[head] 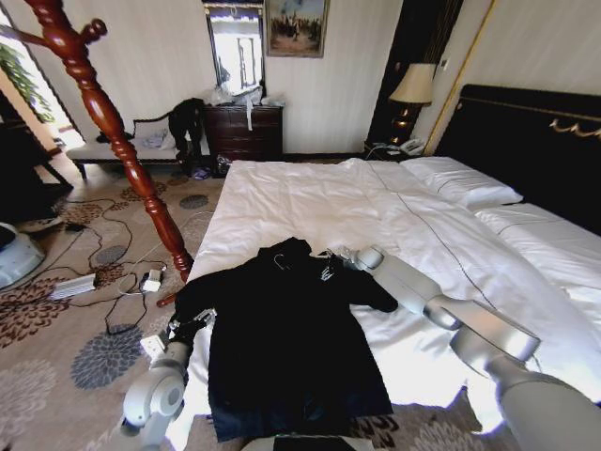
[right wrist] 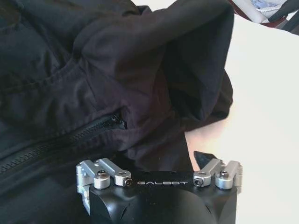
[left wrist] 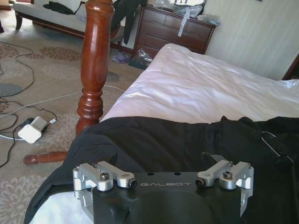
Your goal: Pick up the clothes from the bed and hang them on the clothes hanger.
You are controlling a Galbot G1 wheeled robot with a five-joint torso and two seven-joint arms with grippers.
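Observation:
The clothes are one black long-sleeved jacket, spread flat on the foot corner of the bed, which has a white duvet. The thin hook of the clothes hanger lies at the collar; its arms are hidden in the fabric. My left gripper is open, low over the jacket's left sleeve at the bed's edge. My right gripper is open over the collar and shoulder, close above the zip, with bunched fabric right in front of it.
A reddish turned-wood coat stand leans close to the bed's left corner. Cables and a white adapter lie on the patterned carpet. A dark dresser and a bench stand at the far wall, pillows and a black headboard to the right.

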